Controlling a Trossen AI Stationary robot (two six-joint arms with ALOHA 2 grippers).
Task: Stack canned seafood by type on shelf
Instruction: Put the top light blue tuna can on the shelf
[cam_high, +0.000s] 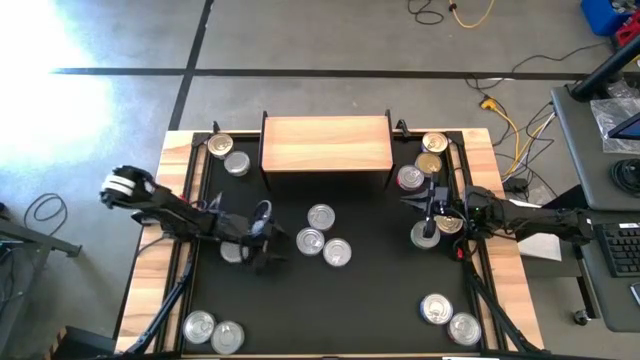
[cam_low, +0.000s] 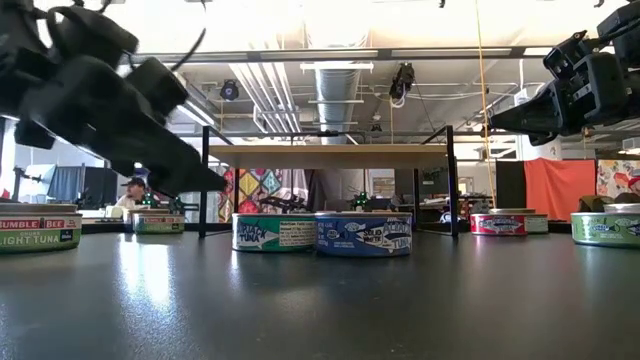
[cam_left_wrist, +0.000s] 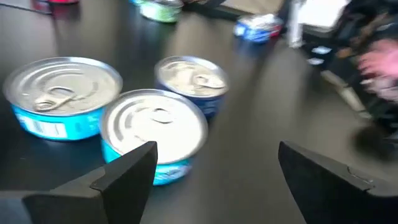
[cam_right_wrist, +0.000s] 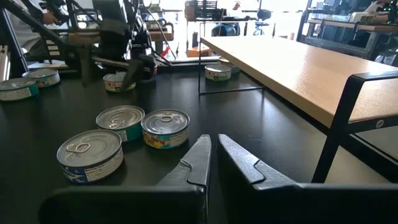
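Observation:
The shelf is a light-wood board on thin black legs at the table's far middle, with nothing on its top. Three tins of canned seafood lie close together in mid-table, resting on their bases. My left gripper stands open just left of them, above the table and slanting down toward them. In its wrist view the nearest silver-lidded tin lies just ahead of one finger. My right gripper is nearly shut and raised at the right side, above two tins.
More tins stand in small groups: far left, far right, near left, near right, and one under my left arm. Wooden planks border the black table top. A person sits in the room beyond.

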